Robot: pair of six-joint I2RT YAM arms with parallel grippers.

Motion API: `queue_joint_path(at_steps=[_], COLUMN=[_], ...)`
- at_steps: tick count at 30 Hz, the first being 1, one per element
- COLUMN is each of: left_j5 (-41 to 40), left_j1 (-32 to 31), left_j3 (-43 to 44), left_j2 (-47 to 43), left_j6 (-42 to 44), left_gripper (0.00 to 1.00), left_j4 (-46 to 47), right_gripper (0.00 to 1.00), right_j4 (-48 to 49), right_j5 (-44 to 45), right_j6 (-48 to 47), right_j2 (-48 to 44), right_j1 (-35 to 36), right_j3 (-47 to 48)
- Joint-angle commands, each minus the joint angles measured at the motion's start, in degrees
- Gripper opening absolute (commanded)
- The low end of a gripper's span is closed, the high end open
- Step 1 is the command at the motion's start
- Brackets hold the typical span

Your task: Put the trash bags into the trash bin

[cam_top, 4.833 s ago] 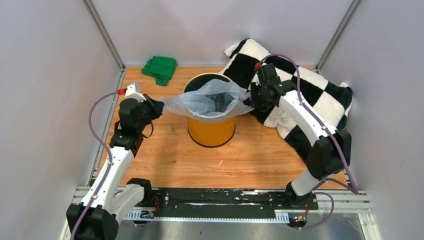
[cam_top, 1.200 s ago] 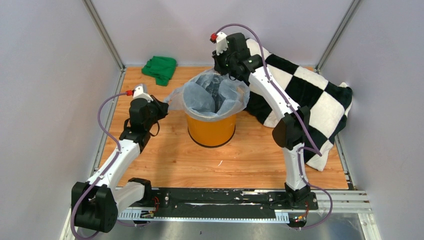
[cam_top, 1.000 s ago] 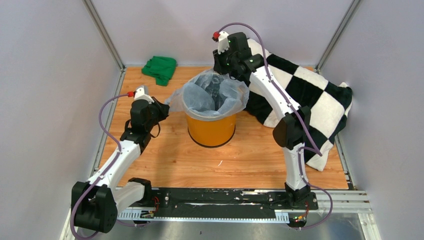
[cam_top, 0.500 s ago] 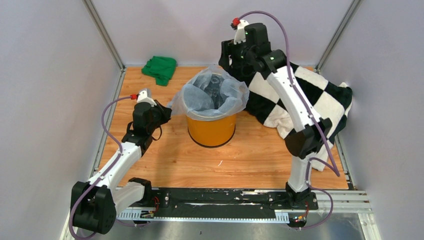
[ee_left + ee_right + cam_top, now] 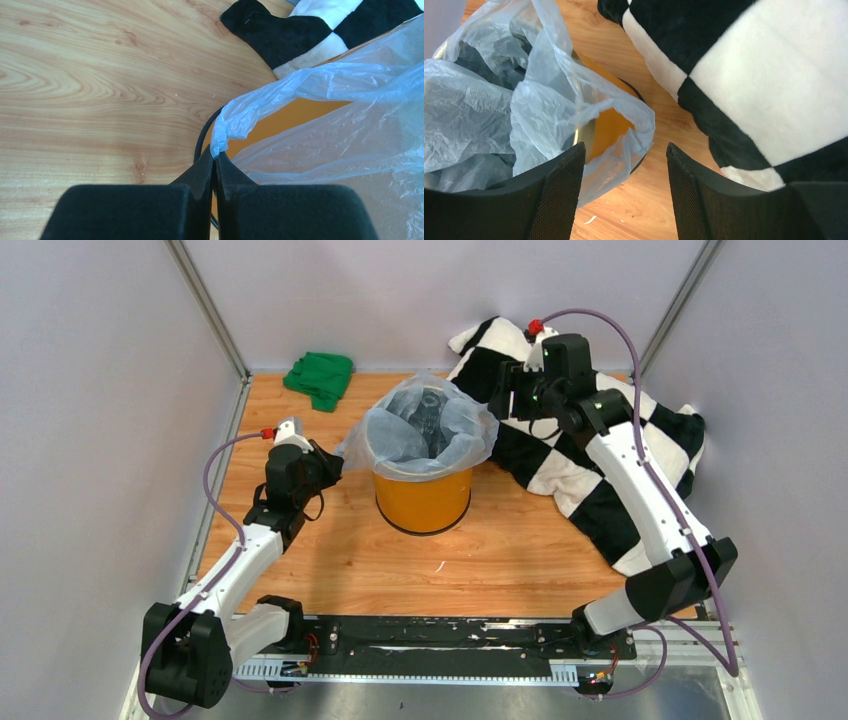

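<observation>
The orange-yellow trash bin (image 5: 423,497) stands mid-table. The pale blue-grey trash bag (image 5: 425,425) sits in its mouth, its edges draped over the rim. My left gripper (image 5: 335,464) is just left of the bin, shut on a twisted corner of the trash bag (image 5: 235,120). The bin's orange wall (image 5: 285,117) shows behind that corner. My right gripper (image 5: 506,392) hovers at the bin's back right, open and empty. In the right wrist view the bag (image 5: 499,105) and the bin (image 5: 606,127) lie beyond and to the left of that gripper (image 5: 625,155).
A black-and-white checkered cushion (image 5: 600,470) lies on the right, under the right arm; it also shows in the right wrist view (image 5: 749,75). A green cloth (image 5: 320,378) lies at the back left. Grey walls enclose the wooden table (image 5: 500,560).
</observation>
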Motion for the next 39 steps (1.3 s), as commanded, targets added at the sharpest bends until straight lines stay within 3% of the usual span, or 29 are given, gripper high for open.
queue_joint_path(at_steps=[1, 10, 21, 30, 32, 37, 39], left_j5=[-0.63, -0.28, 0.07, 0.34, 0.29, -0.45, -1.52], left_j1=[-0.28, -0.25, -0.23, -0.22, -0.21, -0.26, -0.24], left_j3=[0.85, 1.35, 2.05, 1.91, 1.83, 1.56, 1.21], left_j2=[0.33, 0.02, 0.0, 0.4, 0.58, 0.86, 1.06], left_j6=[0.36, 0.09, 0.23, 0.09, -0.06, -0.26, -0.48], left_gripper=[0.0, 0.0, 0.0, 0.0, 0.0, 0.0, 0.0], left_j4=[0.52, 0.55, 0.57, 0.49, 0.49, 0.43, 0.36], right_gripper=[0.62, 0.58, 0.59, 0.52, 0.47, 0.11, 0.02], right_j4=[5.0, 13.22, 24.62, 29.78, 30.88, 30.76, 29.18], right_j5=[1.76, -0.85, -8.12, -11.71, -11.73, -10.66, -9.1], right_j6=[4.35, 10.93, 20.35, 24.77, 25.36, 24.52, 23.06], right_j2=[-5.73, -10.8, -8.83, -5.44, -5.26, -5.37, -5.63], right_j1=[-1.69, -3.4, -4.33, -4.4, -4.5, -5.0, -5.37], right_j3=[-7.02, -20.51, -29.14, -33.15, -34.12, -35.37, -35.65])
